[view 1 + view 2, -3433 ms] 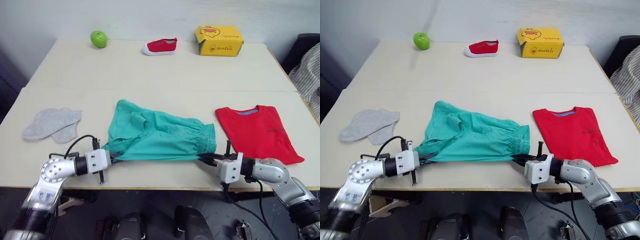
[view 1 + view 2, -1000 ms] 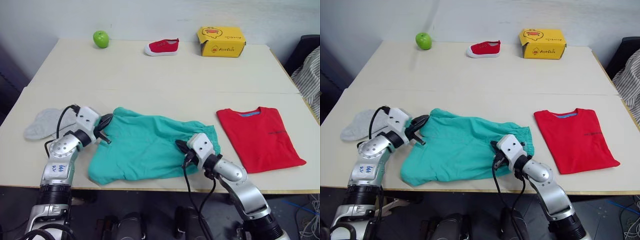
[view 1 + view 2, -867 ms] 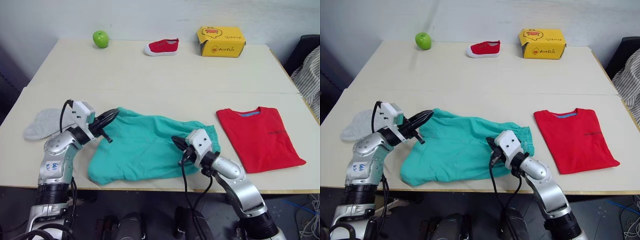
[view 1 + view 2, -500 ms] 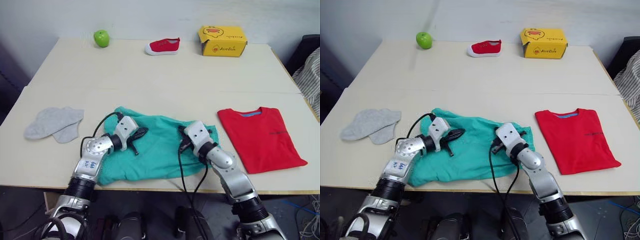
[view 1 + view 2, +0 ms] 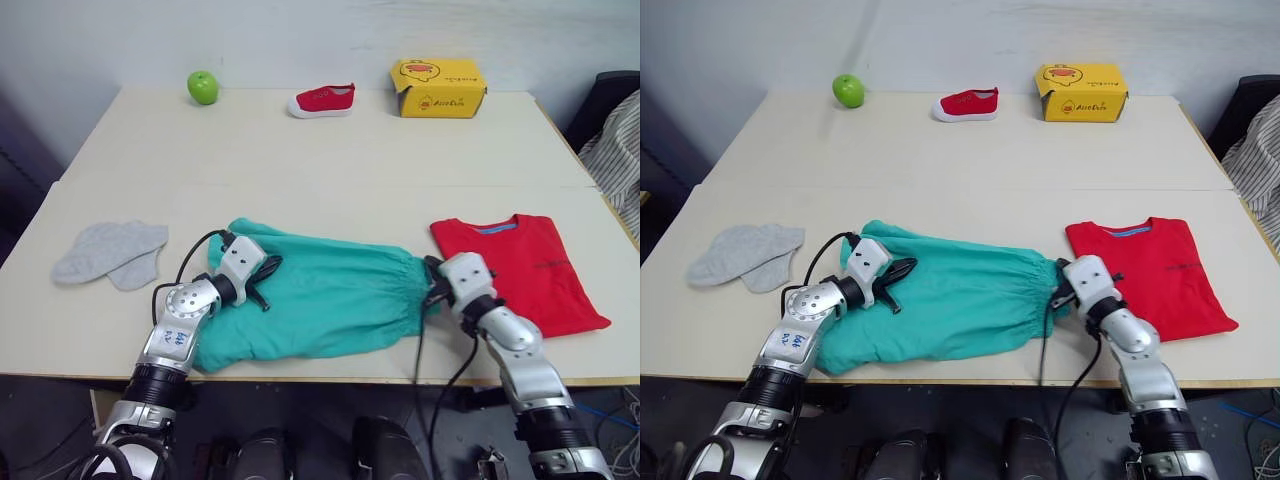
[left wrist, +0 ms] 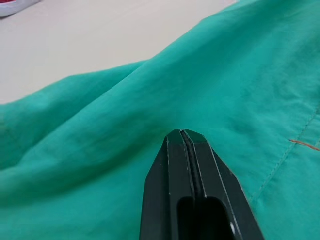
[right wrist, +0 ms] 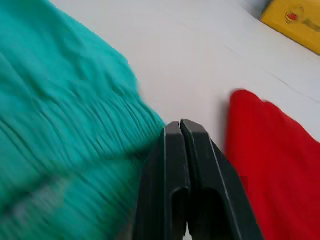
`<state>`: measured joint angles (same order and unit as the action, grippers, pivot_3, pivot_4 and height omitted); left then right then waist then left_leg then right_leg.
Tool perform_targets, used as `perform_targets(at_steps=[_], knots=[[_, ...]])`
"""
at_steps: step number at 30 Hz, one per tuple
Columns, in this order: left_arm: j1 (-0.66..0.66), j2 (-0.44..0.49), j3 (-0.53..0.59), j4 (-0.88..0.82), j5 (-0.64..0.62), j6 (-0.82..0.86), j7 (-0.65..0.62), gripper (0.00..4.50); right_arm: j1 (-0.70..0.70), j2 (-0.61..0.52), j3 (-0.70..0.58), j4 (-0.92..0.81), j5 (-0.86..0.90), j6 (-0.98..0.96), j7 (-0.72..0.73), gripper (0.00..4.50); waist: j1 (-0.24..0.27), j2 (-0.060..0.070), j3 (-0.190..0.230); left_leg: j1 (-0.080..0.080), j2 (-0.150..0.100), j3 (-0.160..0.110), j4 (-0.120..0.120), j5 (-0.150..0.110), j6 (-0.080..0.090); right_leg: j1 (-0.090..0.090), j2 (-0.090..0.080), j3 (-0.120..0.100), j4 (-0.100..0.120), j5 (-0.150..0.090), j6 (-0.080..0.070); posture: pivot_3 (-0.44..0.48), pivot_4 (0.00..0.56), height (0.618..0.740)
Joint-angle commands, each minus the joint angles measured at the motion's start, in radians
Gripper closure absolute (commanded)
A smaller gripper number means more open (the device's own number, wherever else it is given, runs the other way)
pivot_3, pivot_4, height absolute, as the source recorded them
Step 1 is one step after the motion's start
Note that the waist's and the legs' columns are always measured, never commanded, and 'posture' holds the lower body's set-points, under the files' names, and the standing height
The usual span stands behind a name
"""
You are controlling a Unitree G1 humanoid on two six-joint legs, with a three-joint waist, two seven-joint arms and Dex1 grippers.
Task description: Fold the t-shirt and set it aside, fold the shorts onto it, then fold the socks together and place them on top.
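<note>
Resting on the shorts [image 5: 320, 295], left gripper [image 6: 185, 134] closed empty; right gripper [image 7: 180, 125] likewise.

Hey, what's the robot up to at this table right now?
It is working on laundry. The folded t-shirt lies set aside on the right of the table. The shorts lie in front of the robot, not yet on the t-shirt. The left gripper, fingers shut, rests over their left part; the right gripper, also shut, sits at the waistband edge. The socks lie untouched at the left.
</note>
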<state>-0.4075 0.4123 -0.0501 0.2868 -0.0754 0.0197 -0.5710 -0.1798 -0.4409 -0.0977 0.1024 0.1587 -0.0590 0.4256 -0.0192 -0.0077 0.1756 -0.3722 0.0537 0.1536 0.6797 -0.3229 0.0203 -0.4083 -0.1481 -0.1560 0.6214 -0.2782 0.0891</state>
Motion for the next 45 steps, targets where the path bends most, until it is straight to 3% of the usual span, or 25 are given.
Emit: perform_targets(at_steps=[1,4,6,10,15,17,19,23,27,29,33,36,45], knots=[[-0.002,-0.030,0.022,0.017,-0.062,-0.054,-0.057,4.50,0.015,0.039,-0.026,-0.213,0.206,0.076,0.083,4.46,-0.006,0.001,0.000,0.000,0.000,0.000,0.000,0.000,0.000,0.000,0.000,0.000,0.000,0.000,0.000,0.000,0.150,0.740],[-0.021,-0.060,0.020,-0.035,-0.117,-0.074,-0.126,4.50,0.065,0.078,0.061,-0.360,0.251,0.158,0.108,4.46,-0.006,0.001,0.001,-0.002,0.001,-0.001,-0.001,0.000,0.000,-0.002,0.000,-0.001,0.000,0.000,0.000,0.000,0.150,0.740],[-0.033,-0.085,0.009,-0.066,-0.134,-0.077,-0.151,4.50,0.107,0.097,0.157,-0.407,0.181,0.173,0.099,4.46,-0.006,0.001,0.001,-0.003,0.002,-0.001,-0.001,0.000,-0.001,-0.002,0.001,-0.002,0.001,0.000,0.000,0.000,0.150,0.740],[-0.027,-0.096,-0.040,-0.078,-0.073,-0.028,-0.132,4.50,0.168,0.116,0.259,-0.355,0.036,0.086,0.074,4.46,-0.003,0.000,0.001,-0.004,-0.002,-0.001,-0.001,-0.001,0.001,-0.002,0.000,-0.002,0.000,0.000,0.001,0.000,0.150,0.740],[0.008,-0.074,-0.058,-0.031,-0.012,0.025,-0.095,4.50,0.260,0.106,0.179,-0.291,0.049,-0.010,0.079,4.46,-0.005,0.000,0.001,-0.005,-0.004,0.000,-0.001,-0.003,0.005,-0.001,-0.001,-0.001,-0.003,0.002,0.004,0.000,0.150,0.740],[0.019,-0.068,-0.056,-0.032,-0.013,0.020,-0.100,4.50,0.288,0.121,0.113,-0.329,0.131,-0.015,0.080,4.46,-0.005,0.000,0.001,-0.004,-0.003,-0.001,-0.001,-0.003,0.005,-0.001,-0.001,-0.001,-0.005,0.002,0.004,0.000,0.150,0.740],[0.032,-0.084,-0.047,-0.050,-0.066,-0.023,-0.150,4.50,0.344,0.112,0.017,-0.464,0.347,0.101,0.089,4.46,-0.002,0.000,0.001,-0.004,-0.003,-0.001,-0.001,-0.003,0.005,-0.001,-0.001,-0.001,-0.007,0.002,0.004,0.000,0.150,0.740],[0.032,-0.090,-0.049,-0.079,-0.141,-0.151,-0.289,4.50,0.470,0.009,-0.124,-0.690,0.805,0.417,-0.002,3.56,0.000,0.001,0.001,-0.005,-0.001,-0.002,-0.001,-0.004,0.005,-0.001,-0.002,0.000,-0.009,0.002,0.003,0.000,0.150,0.740],[-0.049,-0.067,-0.018,-0.017,-0.212,-0.184,-0.422,4.50,0.622,-0.218,-0.273,-0.711,1.444,0.669,-0.260,2.27,0.015,0.001,0.002,-0.005,0.000,-0.004,-0.001,-0.007,0.010,0.000,-0.002,0.003,-0.009,0.001,0.002,0.000,0.150,0.740],[-0.069,-0.055,-0.042,0.000,-0.215,-0.190,-0.493,4.50,0.652,-0.282,-0.273,-0.688,1.584,0.715,-0.355,1.55,0.020,0.000,0.002,-0.005,0.001,-0.004,0.000,-0.008,0.010,0.000,-0.001,0.004,-0.009,0.001,0.001,0.000,0.150,0.740],[-0.092,-0.046,-0.074,0.050,-0.161,-0.237,-0.522,4.50,0.645,-0.278,-0.211,-0.696,1.649,0.734,-0.471,0.13,0.021,0.000,0.002,-0.006,0.000,-0.004,-0.001,-0.008,0.010,0.000,0.000,0.001,-0.010,0.001,0.001,0.000,0.150,0.740],[-0.144,-0.066,-0.060,0.138,-0.125,-0.240,-0.451,4.50,0.575,-0.217,-0.096,-0.684,1.661,0.727,-0.585,0.02,0.022,0.000,0.002,-0.008,0.001,-0.004,0.000,-0.008,0.010,-0.002,0.001,-0.001,-0.010,0.001,0.002,0.000,0.150,0.740],[-0.173,-0.044,-0.078,0.246,-0.056,-0.238,-0.430,4.50,0.393,-0.067,0.089,-0.586,1.627,0.718,-0.854,0.02,0.012,-0.008,-0.003,-0.013,0.001,-0.004,0.002,-0.007,0.010,-0.005,0.002,-0.003,-0.011,0.003,0.004,0.000,0.150,0.740]])
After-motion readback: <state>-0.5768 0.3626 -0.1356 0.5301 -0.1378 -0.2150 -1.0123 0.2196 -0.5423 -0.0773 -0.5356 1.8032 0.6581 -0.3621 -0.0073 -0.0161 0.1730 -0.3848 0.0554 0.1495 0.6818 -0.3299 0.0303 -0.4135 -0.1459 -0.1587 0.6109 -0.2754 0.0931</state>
